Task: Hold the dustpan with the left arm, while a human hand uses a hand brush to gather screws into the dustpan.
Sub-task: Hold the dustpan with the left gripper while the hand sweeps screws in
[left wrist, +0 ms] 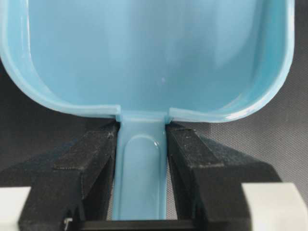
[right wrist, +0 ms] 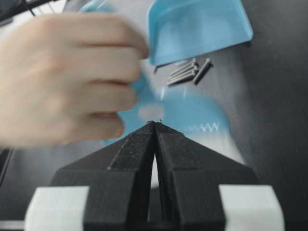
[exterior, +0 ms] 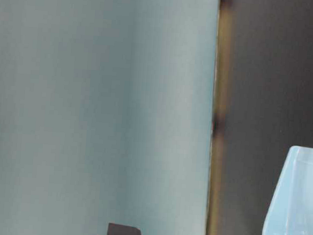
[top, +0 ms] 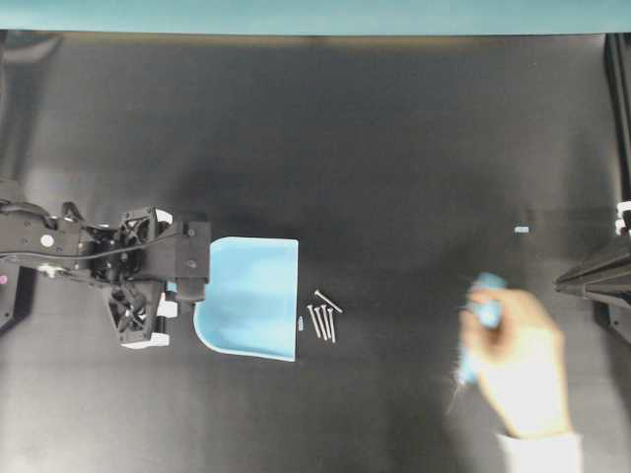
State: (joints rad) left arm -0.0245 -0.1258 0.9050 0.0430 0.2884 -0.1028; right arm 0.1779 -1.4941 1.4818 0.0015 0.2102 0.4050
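Observation:
The light blue dustpan (top: 251, 296) lies flat on the black table, its open front facing right. My left gripper (top: 192, 284) is shut on the dustpan's handle (left wrist: 142, 178); in the left wrist view the gripper (left wrist: 142, 132) has a finger on each side of it. Several grey screws (top: 323, 317) lie just right of the dustpan's front edge. A human hand (top: 523, 370) with a white cuff holds the blurred hand brush (top: 485, 301) to the right of the screws. My right gripper (right wrist: 155, 123) is shut and empty, to the right of the hand (right wrist: 62, 77) and the brush (right wrist: 183, 113).
A tiny pale blue speck (top: 522, 229) lies at the right. A small pale bit (top: 300, 322) lies by the dustpan's front edge. The right arm (top: 592, 276) is at the table's right edge. A teal wall (top: 315, 15) runs along the far side.

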